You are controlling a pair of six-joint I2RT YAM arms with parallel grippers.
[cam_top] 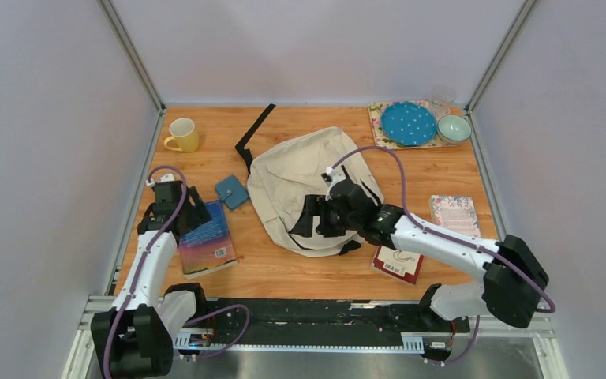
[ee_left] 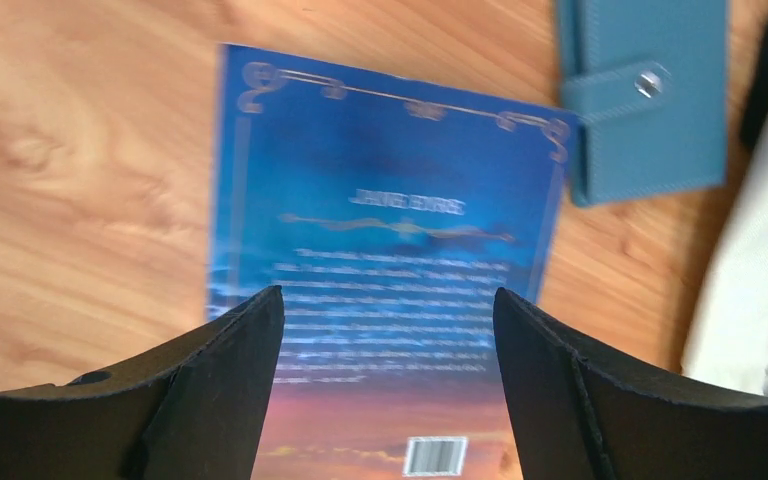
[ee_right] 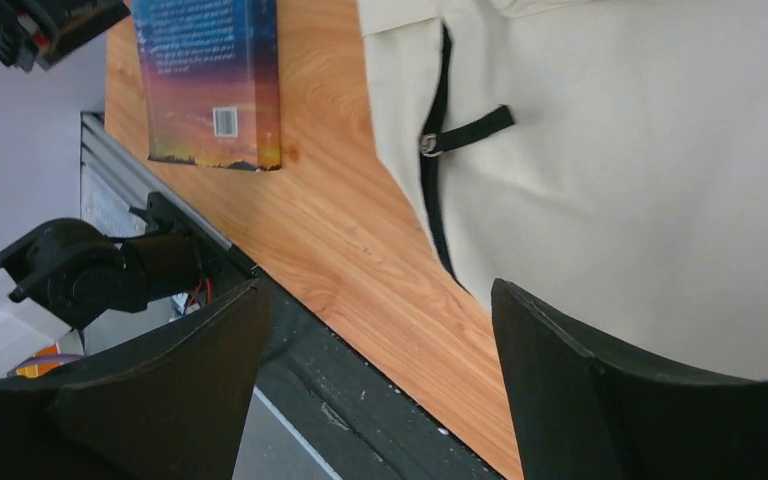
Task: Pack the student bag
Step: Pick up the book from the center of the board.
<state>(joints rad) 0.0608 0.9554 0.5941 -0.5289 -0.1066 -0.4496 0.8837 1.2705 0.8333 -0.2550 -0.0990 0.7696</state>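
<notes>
Both open, holding nothing: left gripper [ee_left: 388,292] over the blue book [ee_left: 390,180], right gripper [ee_right: 380,285] above the student bag's [ee_right: 660,180] 6 o'clock edge.

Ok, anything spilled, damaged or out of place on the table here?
Nothing stands out. The student bag lies flat mid-table, the blue book, wallet and red book lie flat around it, and the yellow mug stands upright.

Blue book [ee_left: 380,200]: blurb print was too blurred to read, its lower corners cut off by the bottom edge of the left wrist view. Blue wallet [ee_left: 645,90]: top was cut off by the frame edge. Student bag [ee_right: 660,180]: ran past the top and right edges of the right wrist view.
</notes>
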